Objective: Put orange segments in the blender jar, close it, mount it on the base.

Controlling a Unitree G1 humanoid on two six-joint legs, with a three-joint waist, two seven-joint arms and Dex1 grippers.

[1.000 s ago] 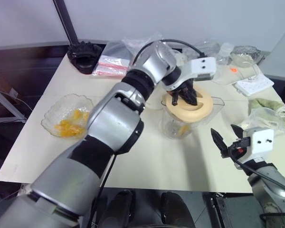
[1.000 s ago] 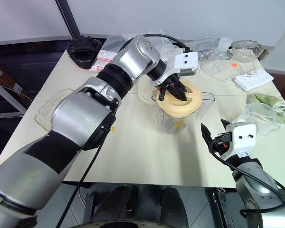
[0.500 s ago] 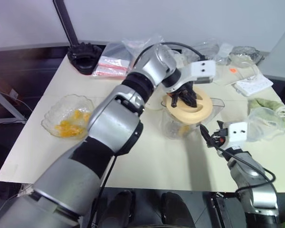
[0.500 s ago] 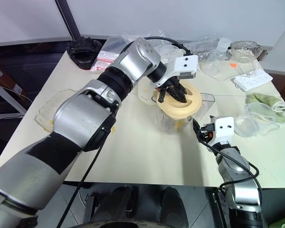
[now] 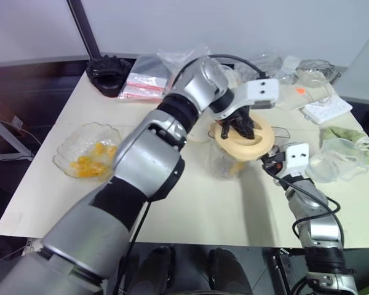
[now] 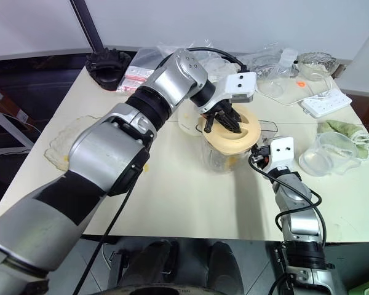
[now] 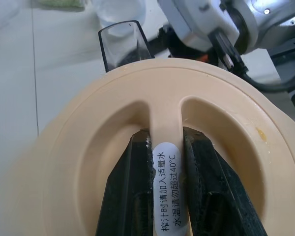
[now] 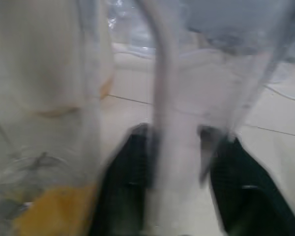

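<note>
The blender jar (image 5: 229,162) stands mid-table with orange segments (image 5: 237,166) at its bottom. A pale-orange lid (image 5: 246,139) lies on its mouth. My left gripper (image 5: 242,126) is shut on the lid's middle ridge (image 7: 165,147), one black finger (image 7: 128,196) on each side. My right gripper (image 5: 269,163) is level at the jar's right side. Its fingers (image 8: 132,187) close on the clear side handle (image 8: 172,162). More orange segments (image 5: 86,162) lie in a scalloped glass bowl (image 5: 66,145) at the left. The cream-white base (image 6: 186,120) stands just behind the jar, partly hidden by my left arm.
A black holder (image 5: 109,72) and plastic bags (image 5: 141,83) lie at the back left. A white power strip (image 5: 327,109), a green cloth (image 5: 345,135) and a clear cup (image 5: 339,161) sit to the right of the jar. Another glass bowl (image 5: 320,70) stands at the back right.
My right gripper has moved left over the table to the jar's handle and has closed around it. The left gripper has stayed on the lid.
</note>
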